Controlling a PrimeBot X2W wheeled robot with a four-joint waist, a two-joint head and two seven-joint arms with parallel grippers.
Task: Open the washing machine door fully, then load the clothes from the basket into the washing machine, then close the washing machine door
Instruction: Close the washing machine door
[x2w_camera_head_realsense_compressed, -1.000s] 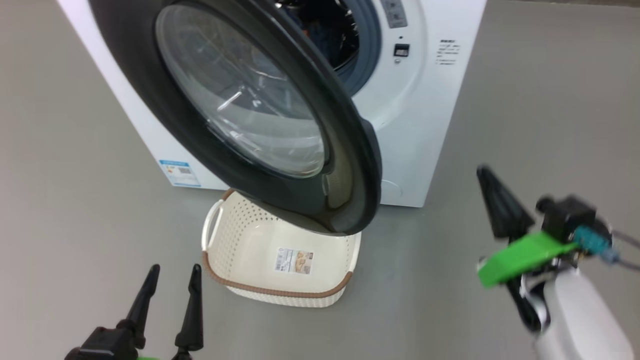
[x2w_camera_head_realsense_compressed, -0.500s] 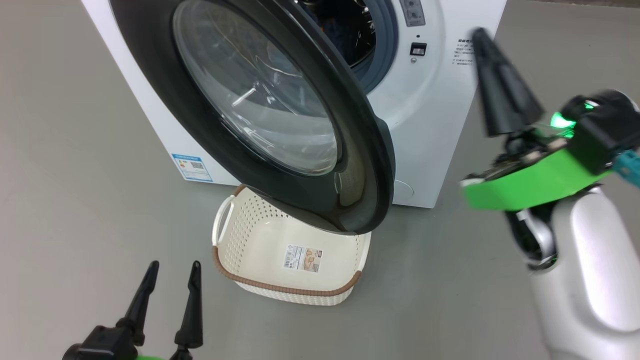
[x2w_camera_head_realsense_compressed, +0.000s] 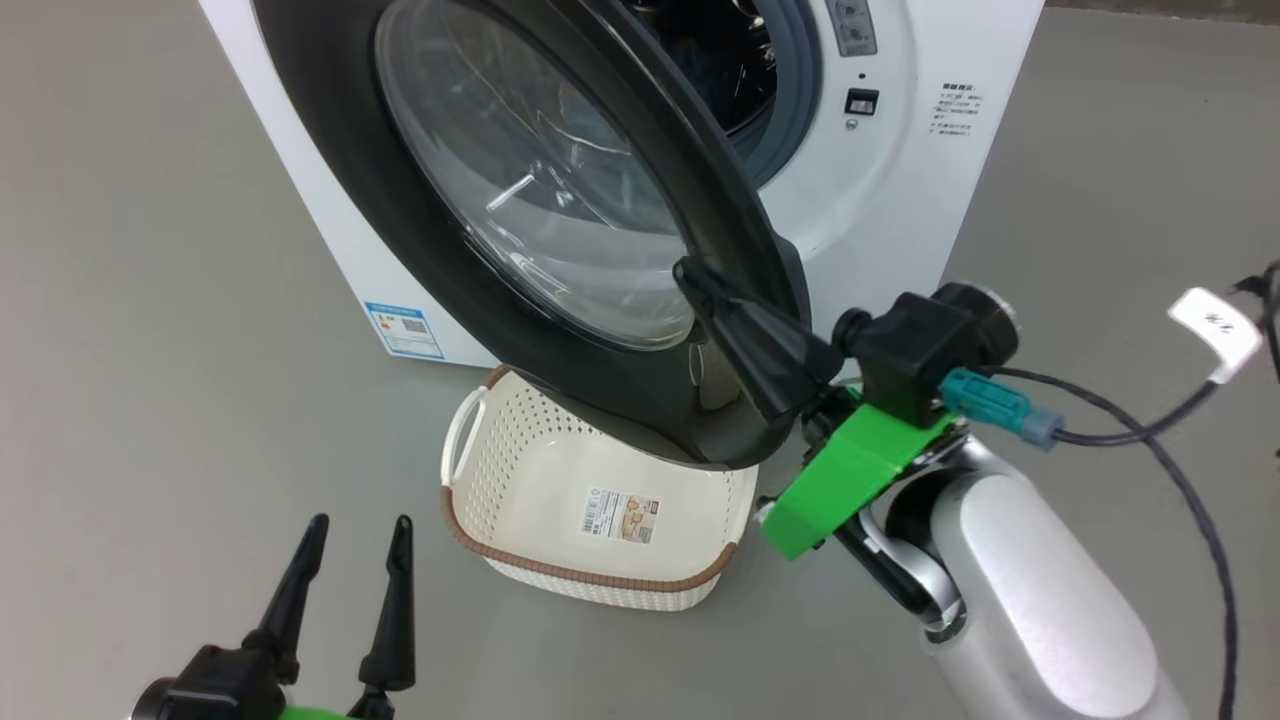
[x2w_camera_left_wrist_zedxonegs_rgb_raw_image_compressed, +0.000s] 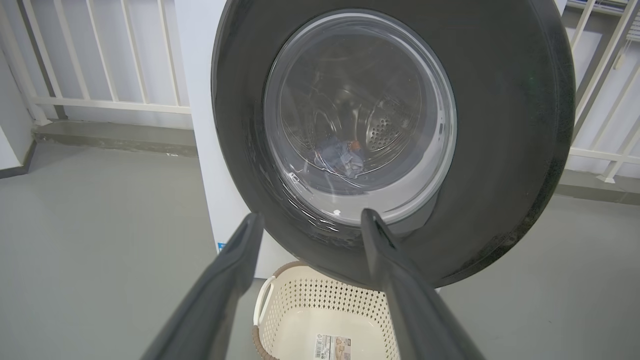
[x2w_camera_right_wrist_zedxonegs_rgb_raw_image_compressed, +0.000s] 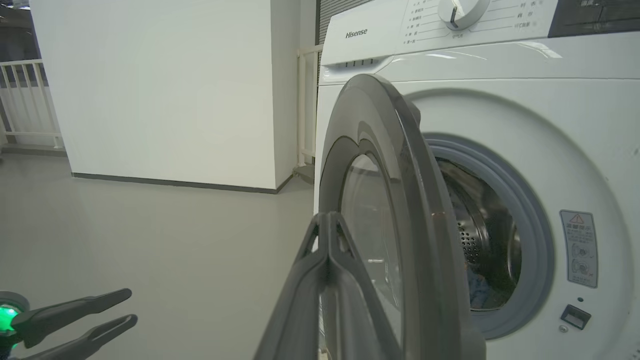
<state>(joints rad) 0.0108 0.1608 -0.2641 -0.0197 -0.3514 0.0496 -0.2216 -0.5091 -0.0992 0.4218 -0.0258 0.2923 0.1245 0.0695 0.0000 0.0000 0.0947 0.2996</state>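
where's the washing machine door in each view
Head view: the washing machine door spans the upper centre, hanging open above the basket.
Left wrist view: upper centre, glass facing the camera.
Right wrist view: centre, seen edge-on.
Shared landmark: the left gripper, open.

a bare, lab-like indoor space: a hisense washing machine (x2w_camera_right_wrist_zedxonegs_rgb_raw_image_compressed: 500, 70) stands free on a smooth grey floor (x2w_camera_right_wrist_zedxonegs_rgb_raw_image_compressed: 150, 240). a plain white wall (x2w_camera_right_wrist_zedxonegs_rgb_raw_image_compressed: 150, 90) rises to its far left, and white railings (x2w_camera_left_wrist_zedxonegs_rgb_raw_image_compressed: 100, 101) run along the edge behind it.
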